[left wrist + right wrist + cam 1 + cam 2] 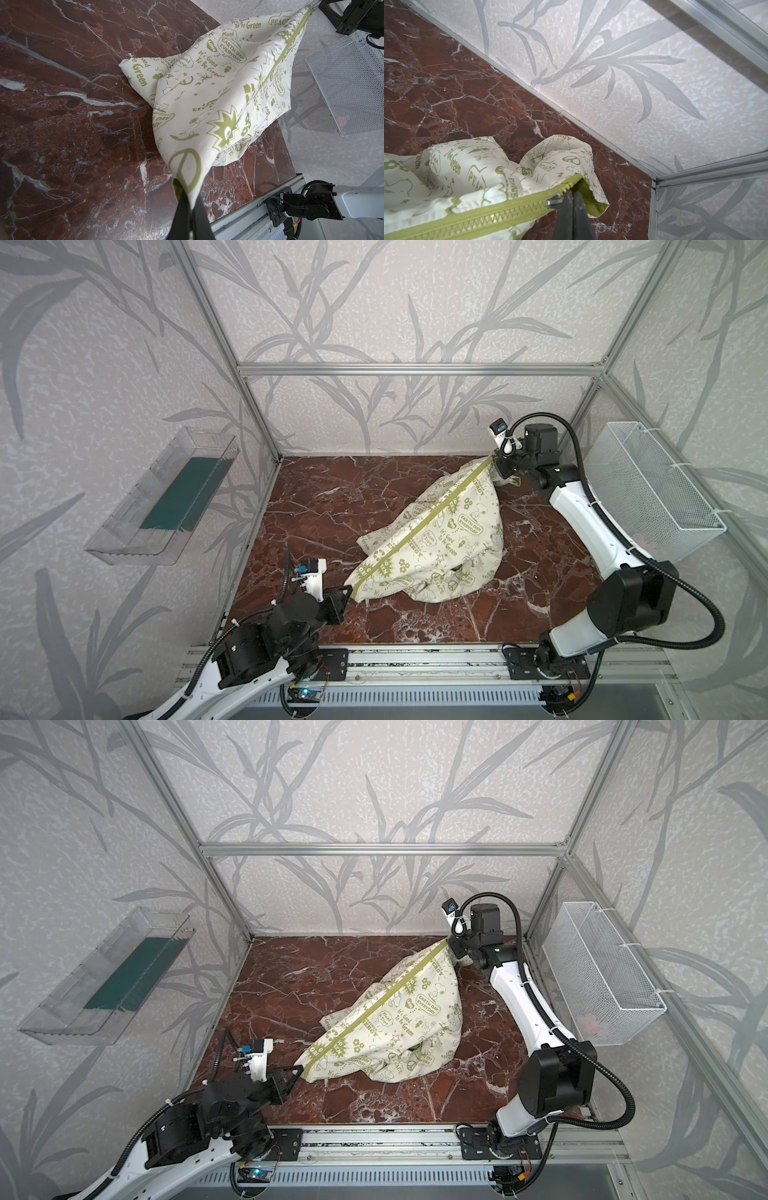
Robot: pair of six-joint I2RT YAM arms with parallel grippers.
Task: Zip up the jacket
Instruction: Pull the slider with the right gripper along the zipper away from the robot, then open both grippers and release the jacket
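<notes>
One wire basket (648, 489) right of jacket (440, 539).

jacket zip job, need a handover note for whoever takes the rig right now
Left gripper: jaws shut on the jacket hem, near left of the table.
Right gripper: jaws shut on the pull, far right, raised.
Jacket: stretched taut between the two grippers, with its lower folds resting on the table.
Done: zipper closed along nearly all its length.
Left: a few teeth past the slider at the collar look open. Finish that pull, then release both.
</notes>
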